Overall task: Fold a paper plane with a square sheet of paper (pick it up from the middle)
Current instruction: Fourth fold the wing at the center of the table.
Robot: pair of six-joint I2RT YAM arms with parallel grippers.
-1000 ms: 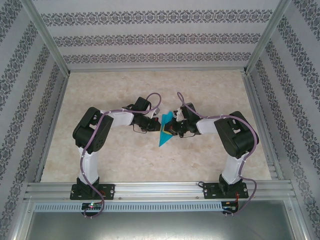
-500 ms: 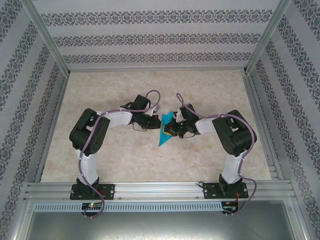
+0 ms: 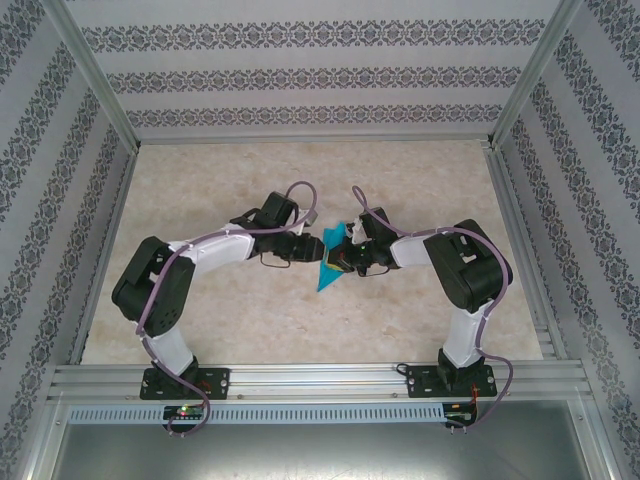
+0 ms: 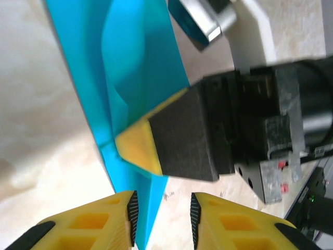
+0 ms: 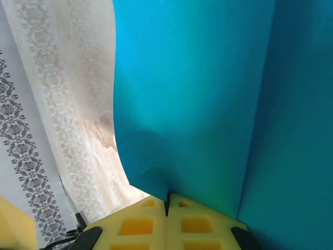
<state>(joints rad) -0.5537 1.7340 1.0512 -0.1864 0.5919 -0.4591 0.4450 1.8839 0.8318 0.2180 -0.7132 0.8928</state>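
Note:
The teal paper (image 3: 329, 264), folded into a narrow pointed shape, rests between the two grippers at mid-table. My right gripper (image 3: 346, 256) is shut on its folded edge; in the right wrist view the yellow fingers (image 5: 167, 201) meet with the teal sheet (image 5: 197, 94) pinched between them. My left gripper (image 3: 309, 250) stands just left of the paper with its jaws apart. In the left wrist view the paper (image 4: 135, 67) runs down into the gap of the left gripper (image 4: 163, 209), close beside the left pad. The right gripper's yellow fingertip (image 4: 138, 149) presses on the paper just above.
The marbled tabletop (image 3: 220, 320) lies under the paper, inside an aluminium frame (image 3: 300, 378) with patterned walls. Both arms' elbows bend outward. A purple cable (image 3: 300, 190) loops over the left wrist.
The left gripper's jaws have parted and let go of the paper. The left arm's elbow has swung outward to the left and lower. The right gripper and the paper stay put.

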